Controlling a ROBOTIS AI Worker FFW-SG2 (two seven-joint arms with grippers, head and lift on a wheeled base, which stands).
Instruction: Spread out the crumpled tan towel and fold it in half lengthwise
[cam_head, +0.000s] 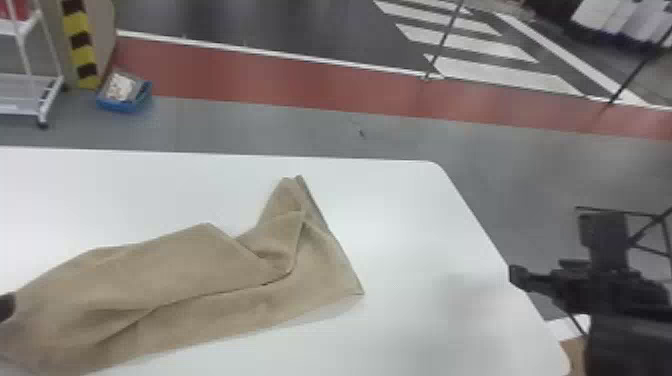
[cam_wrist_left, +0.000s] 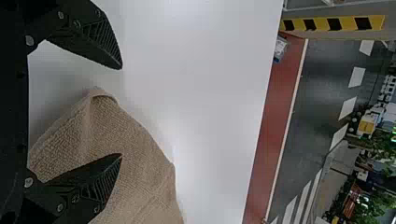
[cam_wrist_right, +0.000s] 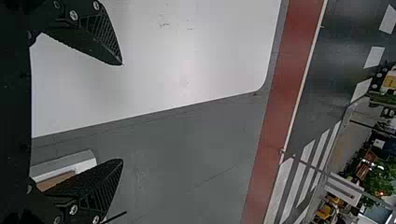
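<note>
Towel (cam_head: 165, 270) lies rumpled on the white table (cam_head: 425, 210), running from below the left pincer (cam_head: 6, 306) toward the right pincer (cam_head: 520, 277) but ending well apart from it. Each stands wide open with nothing gripped, the left's one finger over the cloth. Ahead of the left pincer, beyond the table, a blue bin (cam_head: 122, 106) holds something whitish (cam_head: 120, 86).

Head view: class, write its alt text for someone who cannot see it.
A tan towel lies rumpled, partly folded over itself, on a white table, reaching the view's left edge. The robot's black right arm shows at the right.
</note>
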